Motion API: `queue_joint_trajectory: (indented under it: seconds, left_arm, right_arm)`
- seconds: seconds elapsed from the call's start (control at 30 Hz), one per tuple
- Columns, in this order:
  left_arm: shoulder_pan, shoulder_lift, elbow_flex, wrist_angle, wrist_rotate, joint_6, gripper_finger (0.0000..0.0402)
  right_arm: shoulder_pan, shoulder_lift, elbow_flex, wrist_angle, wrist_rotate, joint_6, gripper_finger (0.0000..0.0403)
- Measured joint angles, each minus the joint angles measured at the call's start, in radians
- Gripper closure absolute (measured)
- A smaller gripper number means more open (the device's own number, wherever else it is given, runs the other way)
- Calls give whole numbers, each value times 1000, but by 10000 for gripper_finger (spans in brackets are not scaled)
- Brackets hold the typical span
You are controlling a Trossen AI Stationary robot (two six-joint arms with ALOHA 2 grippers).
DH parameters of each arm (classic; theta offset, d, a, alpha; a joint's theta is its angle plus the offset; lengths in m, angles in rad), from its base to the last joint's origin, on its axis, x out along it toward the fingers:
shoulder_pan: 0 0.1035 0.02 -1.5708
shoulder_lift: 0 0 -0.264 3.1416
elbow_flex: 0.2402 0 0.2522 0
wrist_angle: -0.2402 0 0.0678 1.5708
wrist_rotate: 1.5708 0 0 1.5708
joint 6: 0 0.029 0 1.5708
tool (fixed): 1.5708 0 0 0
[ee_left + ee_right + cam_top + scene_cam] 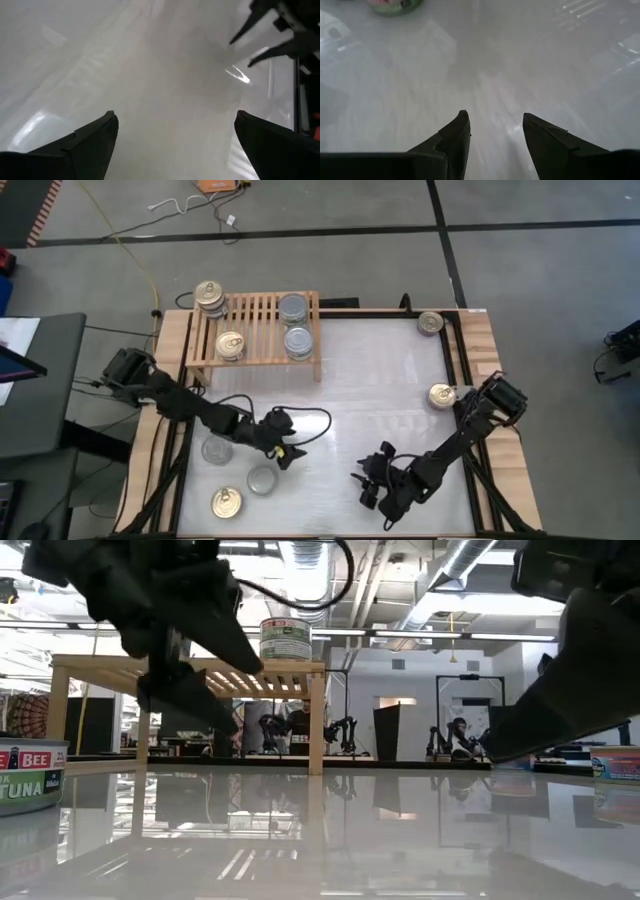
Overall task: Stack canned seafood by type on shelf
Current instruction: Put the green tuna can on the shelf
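Hidden or unclear: from the low view both arms are dark shapes cut off at the top edge; the tuna tin (30, 777) is cut by the picture's edge; a green-labelled tin (395, 5) is clipped in the right wrist view
Left hand (283, 448): fingers spread wide with nothing between them; above bare surface near the front left tins
Right hand (368, 483): fingers partly apart, gripping nothing; over bare surface at the front
Shelf (255, 330): light wood, slatted, at the back left of the surface; gold-topped tins (210, 297) stacked at its left end, one gold tin (230, 345) in front of them; silver-topped tins (296, 325) toward its right end
Loose tins: three at the front left (227, 501); two gold ones by the right edge (441, 395)
Surface (380, 380): white, glossy, wood-framed
Room: grey floor with dark lines; yellow cable (135, 265); ceiling pipes and lights
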Motion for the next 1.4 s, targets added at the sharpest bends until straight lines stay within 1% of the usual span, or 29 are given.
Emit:
queue_joint_trajectory:
  seconds: [0.1, 0.17, 0.23, 0.33, 0.4, 0.47, 0.5, 0.63, 0.7, 0.77, 0.83, 0.93, 1.07, 1.2, 1.27, 1.4]
  left_arm:
    - [-22, -27, 0, -52, 5, 14, 17]
    - [-38, -51, 0, -132, 6, 33, 17]
    - [-53, -74, 0, -227, 1, 39, 17]
    - [-92, -103, -1, -371, -59, -19, 17]
    - [-126, -122, -1, -426, -84, -47, 17]
    - [-168, -139, -1, -456, -88, -59, 17]
    - [-190, -144, -1, -457, -89, -60, 17]
    - [-293, -145, 0, -459, -97, -124, 17]
    - [-343, -141, 0, -467, -122, -173, 17]
    - [-387, -141, 0, -491, -173, -226, 17]
    - [-421, -141, 0, -500, -204, -274, 17]
    - [-460, -141, 0, -507, -207, -327, 17]
    - [-492, -141, -6, -511, -206, -375, 17]
    - [-507, -141, -6, -514, -224, -392, 17]
    - [-508, -141, -6, -510, -227, -394, 17]
    - [-509, -141, -7, -510, -229, -396, 17]
  right_arm:
    - [-21, 0, 0, 47, 17, -31, 195]
    - [-45, 0, 0, 106, 7, -79, 195]
    - [-76, 0, 0, 195, -40, -148, 195]
    - [-122, 15, 0, 362, -144, -266, 195]
    - [-146, 32, 0, 452, -210, -321, 195]
    - [-167, 50, 0, 513, -257, -346, 195]
    - [-174, 52, 0, 515, -266, -347, 195]
    - [-193, 53, -1, 539, -271, -348, 195]
    - [-205, 54, -1, 614, -293, -396, 195]
    - [-226, 67, 25, 658, -336, -446, 195]
    - [-248, 88, 67, 658, -368, -487, 195]
    - [-281, 149, 164, 618, -442, -545, 195]
    - [-318, 233, 303, 556, -462, -641, 195]
    - [-349, 330, 447, 502, -490, -705, 196]
    - [-361, 380, 517, 492, -503, -722, 199]
    - [-381, 463, 631, 403, -511, -726, 216]
